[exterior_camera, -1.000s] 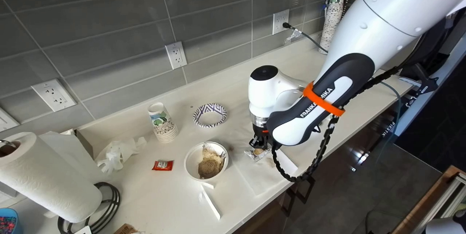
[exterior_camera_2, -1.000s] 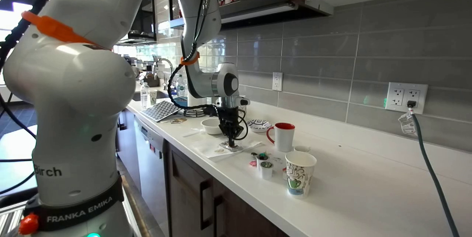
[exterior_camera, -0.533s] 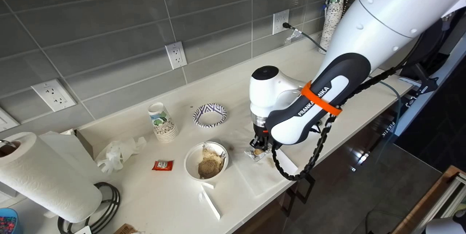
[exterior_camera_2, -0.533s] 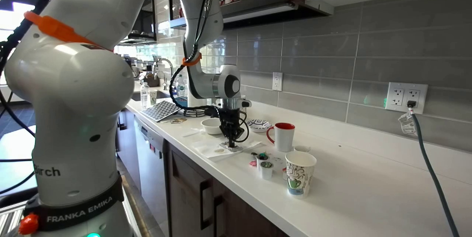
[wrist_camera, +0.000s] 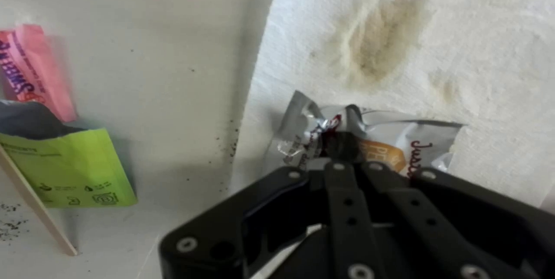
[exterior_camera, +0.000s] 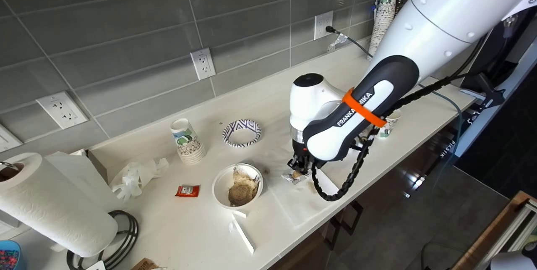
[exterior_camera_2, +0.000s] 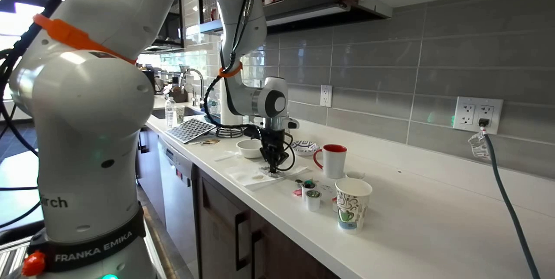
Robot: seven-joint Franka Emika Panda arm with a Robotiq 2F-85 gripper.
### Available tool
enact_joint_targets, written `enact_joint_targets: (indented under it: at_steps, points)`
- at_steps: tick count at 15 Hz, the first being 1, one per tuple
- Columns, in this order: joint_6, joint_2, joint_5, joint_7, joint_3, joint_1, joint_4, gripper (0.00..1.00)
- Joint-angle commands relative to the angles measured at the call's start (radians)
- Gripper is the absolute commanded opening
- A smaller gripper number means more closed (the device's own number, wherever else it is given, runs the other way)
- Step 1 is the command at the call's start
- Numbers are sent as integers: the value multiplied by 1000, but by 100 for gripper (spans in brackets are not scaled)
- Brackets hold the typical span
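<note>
Jaws pinch foil wrapper (wrist_camera: 383, 149); only wrist view shows lettering (wrist_camera: 419, 157).

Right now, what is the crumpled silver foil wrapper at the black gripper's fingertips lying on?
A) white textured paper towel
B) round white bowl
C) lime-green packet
A: in the wrist view, the white textured paper towel shows above and on both sides of the silver foil wrapper at the black gripper.
</note>
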Motion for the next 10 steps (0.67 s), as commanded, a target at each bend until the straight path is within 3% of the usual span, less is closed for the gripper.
enact_joint_targets:
  at_steps: [1, 10]
  points:
    - [20, 90, 40, -38, 23, -19, 35, 0]
    - [-55, 18, -1, 6, 9, 50, 33, 0]
